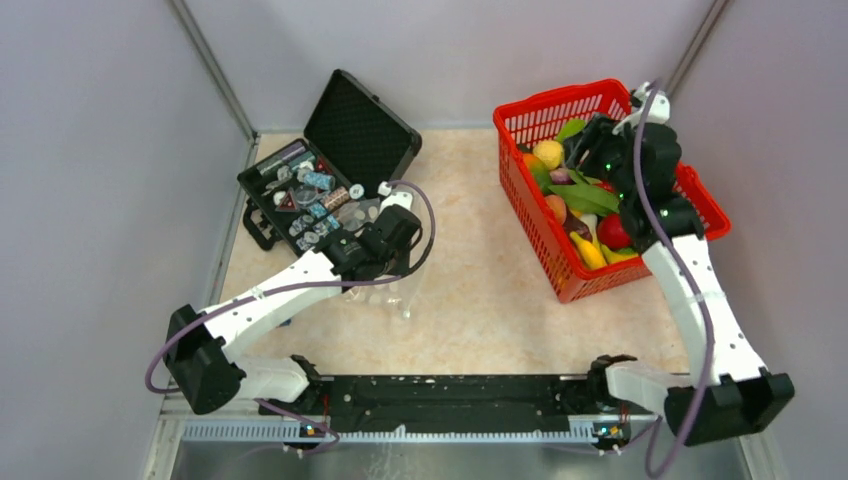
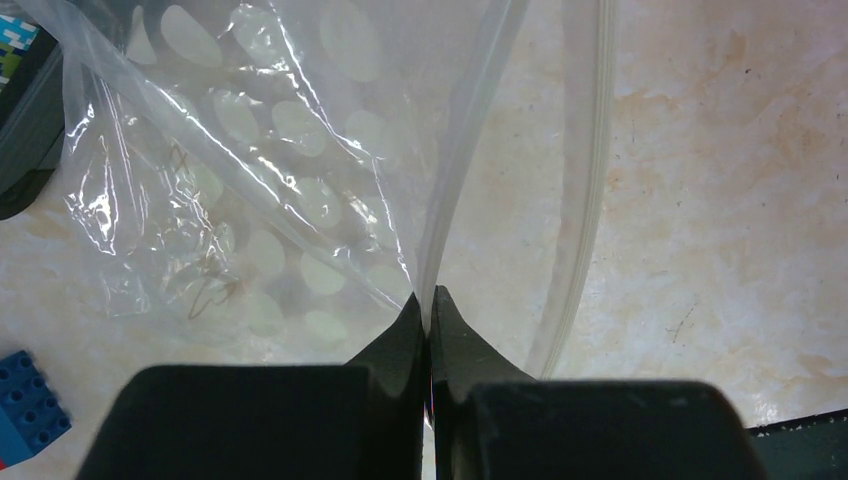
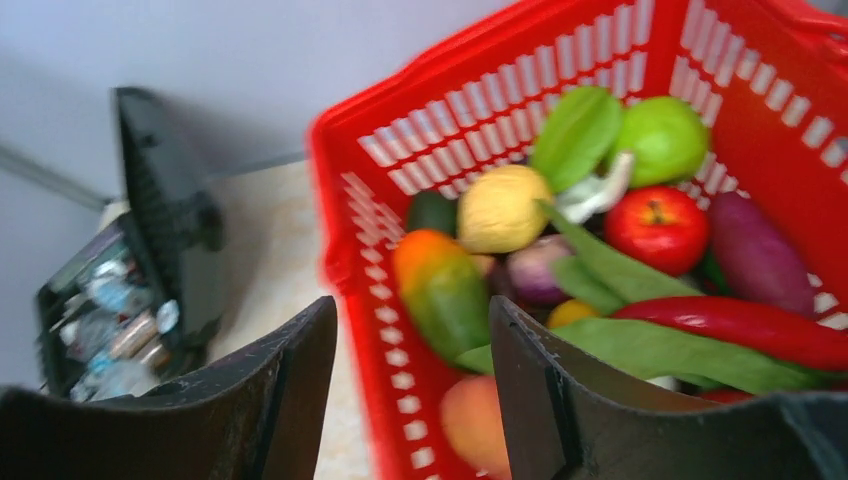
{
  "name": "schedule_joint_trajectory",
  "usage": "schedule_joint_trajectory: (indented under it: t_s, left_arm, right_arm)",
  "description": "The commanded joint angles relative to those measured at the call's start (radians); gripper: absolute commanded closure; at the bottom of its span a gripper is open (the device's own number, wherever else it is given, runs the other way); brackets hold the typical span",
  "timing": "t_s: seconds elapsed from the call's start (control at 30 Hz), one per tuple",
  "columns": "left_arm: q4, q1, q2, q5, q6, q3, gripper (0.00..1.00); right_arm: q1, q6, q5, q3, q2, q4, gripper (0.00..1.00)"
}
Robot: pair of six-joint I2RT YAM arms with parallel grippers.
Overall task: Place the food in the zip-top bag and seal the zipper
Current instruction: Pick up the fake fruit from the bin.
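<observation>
The clear zip-top bag (image 2: 250, 190) hangs from my left gripper (image 2: 428, 302), which is shut on one lip of the bag's mouth. That pinched lip runs up from the jaws, and the other whitish zipper strip (image 2: 592, 200) curves to its right. From above, the bag (image 1: 402, 297) hangs beside my left gripper (image 1: 392, 262). The food (image 1: 585, 197) is piled in the red basket (image 1: 556, 103): a yellow lemon (image 3: 503, 208), a red apple (image 3: 657, 228), a lime (image 3: 660, 138), a red chili (image 3: 740, 330). My right gripper (image 3: 412, 312) hangs open and empty over the basket's back part.
An open black case (image 1: 345, 140) of small metal parts stands at the back left, close behind the bag. A blue brick (image 2: 28, 400) lies by the left fingers. Grey walls enclose the table on three sides.
</observation>
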Motion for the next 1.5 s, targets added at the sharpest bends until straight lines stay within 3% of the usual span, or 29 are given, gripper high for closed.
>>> schedule_joint_trajectory:
  t_s: [0.0,0.23,0.4,0.5,0.73,0.93,1.13,1.3,1.47]
  left_arm:
    - [0.044,0.006,-0.012,0.023,0.017,-0.008,1.00]
    - [0.046,0.006,-0.008,0.044,0.036,-0.004,1.00]
    - [0.044,0.007,-0.007,0.052,0.047,-0.006,1.00]
    - [0.046,0.007,-0.004,0.058,0.055,-0.004,1.00]
    - [0.038,0.008,0.002,0.057,0.063,0.004,1.00]
    - [0.026,0.007,0.003,0.056,0.062,0.013,1.00]
    - [0.023,0.008,0.010,0.063,0.059,0.027,1.00]
    - [0.017,0.008,0.004,0.060,0.059,0.022,1.00]
    - [0.011,0.008,-0.011,0.048,0.058,0.012,1.00]
  right_arm:
    - [-0.185,0.003,-0.220,0.043,0.147,0.012,0.42]
    - [-0.275,-0.300,-0.278,0.305,0.460,-0.222,0.40]
    - [-0.281,-0.483,-0.297,0.322,0.538,-0.280,0.36]
    - [-0.296,-0.385,-0.264,0.326,0.556,-0.216,0.34]
    - [-0.302,-0.227,-0.488,0.309,0.608,0.014,0.28]
    - [-0.293,-0.209,-0.479,0.566,0.842,-0.103,0.26]
    - [-0.257,-0.229,-0.512,0.678,0.987,-0.246,0.26]
    - [-0.209,-0.257,-0.476,0.664,1.003,-0.277,0.27]
    - [-0.209,-0.245,-0.555,0.644,0.963,-0.286,0.26]
